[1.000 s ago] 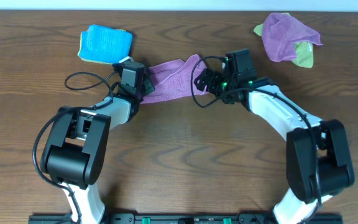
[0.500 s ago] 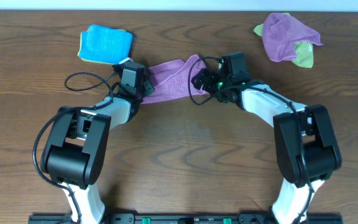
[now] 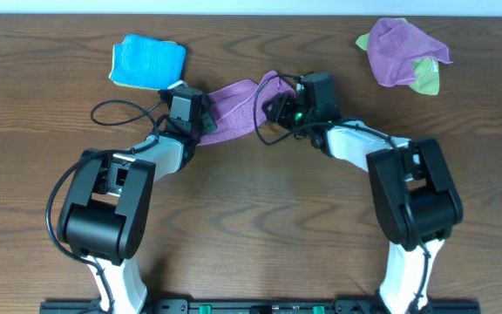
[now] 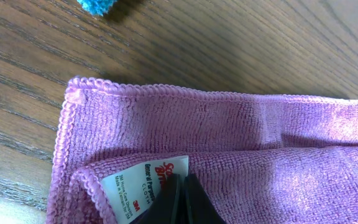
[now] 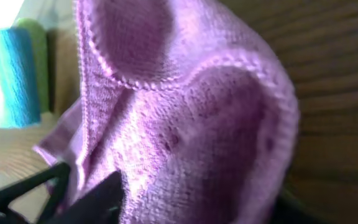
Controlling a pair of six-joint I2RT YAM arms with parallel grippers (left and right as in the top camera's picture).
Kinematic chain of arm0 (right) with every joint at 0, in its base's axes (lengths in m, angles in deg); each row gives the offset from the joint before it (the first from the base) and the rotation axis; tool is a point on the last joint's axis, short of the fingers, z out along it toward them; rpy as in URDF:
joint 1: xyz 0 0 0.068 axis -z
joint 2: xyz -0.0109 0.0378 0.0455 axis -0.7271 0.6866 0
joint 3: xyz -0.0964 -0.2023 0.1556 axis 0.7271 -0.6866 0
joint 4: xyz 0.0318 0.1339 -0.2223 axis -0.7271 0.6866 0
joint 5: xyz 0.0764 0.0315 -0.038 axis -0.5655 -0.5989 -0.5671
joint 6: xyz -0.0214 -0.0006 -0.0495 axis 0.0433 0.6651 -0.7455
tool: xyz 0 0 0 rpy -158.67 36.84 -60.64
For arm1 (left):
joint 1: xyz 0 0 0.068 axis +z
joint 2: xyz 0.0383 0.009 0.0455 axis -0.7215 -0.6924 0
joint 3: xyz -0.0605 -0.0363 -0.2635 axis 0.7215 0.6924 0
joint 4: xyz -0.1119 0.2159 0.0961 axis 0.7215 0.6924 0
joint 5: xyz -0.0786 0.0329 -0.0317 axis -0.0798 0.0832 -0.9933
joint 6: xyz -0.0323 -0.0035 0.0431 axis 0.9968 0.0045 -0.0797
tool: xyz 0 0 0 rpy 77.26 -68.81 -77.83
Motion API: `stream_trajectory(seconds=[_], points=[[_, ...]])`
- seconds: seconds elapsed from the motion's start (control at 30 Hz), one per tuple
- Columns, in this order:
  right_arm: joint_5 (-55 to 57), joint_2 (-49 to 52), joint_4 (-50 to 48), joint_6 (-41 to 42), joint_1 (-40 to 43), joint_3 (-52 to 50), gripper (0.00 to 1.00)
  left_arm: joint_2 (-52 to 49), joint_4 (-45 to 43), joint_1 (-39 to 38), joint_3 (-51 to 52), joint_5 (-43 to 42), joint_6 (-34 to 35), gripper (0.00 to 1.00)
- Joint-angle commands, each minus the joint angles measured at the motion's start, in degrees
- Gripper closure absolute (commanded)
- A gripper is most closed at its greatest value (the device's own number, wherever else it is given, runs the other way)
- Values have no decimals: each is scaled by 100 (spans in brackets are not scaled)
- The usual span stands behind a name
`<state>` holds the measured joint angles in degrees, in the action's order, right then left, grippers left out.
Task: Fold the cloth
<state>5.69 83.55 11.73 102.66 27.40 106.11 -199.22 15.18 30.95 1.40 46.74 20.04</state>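
Cloth (image 3: 234,103) between left pincer (image 4: 180,190) and right pincer (image 3: 271,107) (an end in each).

Tag (image 4: 143,186) on cloth (image 4: 229,137): "3M", "CLOTH".

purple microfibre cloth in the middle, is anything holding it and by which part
The left gripper pinches the purple microfibre cloth at its left end by the white label; the right gripper is closing on its raised right end.

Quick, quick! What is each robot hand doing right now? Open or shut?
Left gripper: shut, pinching the purple cloth next to its white label.
Right gripper: partly open, closing on the other end of the purple cloth.
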Motion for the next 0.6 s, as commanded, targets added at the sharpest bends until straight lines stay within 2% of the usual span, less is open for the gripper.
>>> stream_trajectory(seconds=[0.0, 0.07, 0.13, 0.23, 0.4, 0.57], points=[[162, 138, -111, -240, -22, -4, 68, -83, 66, -13, -66, 142, -87, 94], [138, 94, -116, -363, 68, -4, 80, -83, 66, -15, -66, 116, -87, 94], [33, 17, -79, -575, 175, -4, 98, -81, 63, -15, -66, 2, -87, 94], [-44, -197, 184, -942, 308, -4, 99, -83, 79, -24, -66, -197, -85, 94], [225, -911, 1191, -1873, 404, -4, 99, -83, 81, -101, -76, -505, -81, 94], [315, -1423, 1810, -2496, 295, -4, 99, -83, 83, -555, -229, -581, -63, 94]])
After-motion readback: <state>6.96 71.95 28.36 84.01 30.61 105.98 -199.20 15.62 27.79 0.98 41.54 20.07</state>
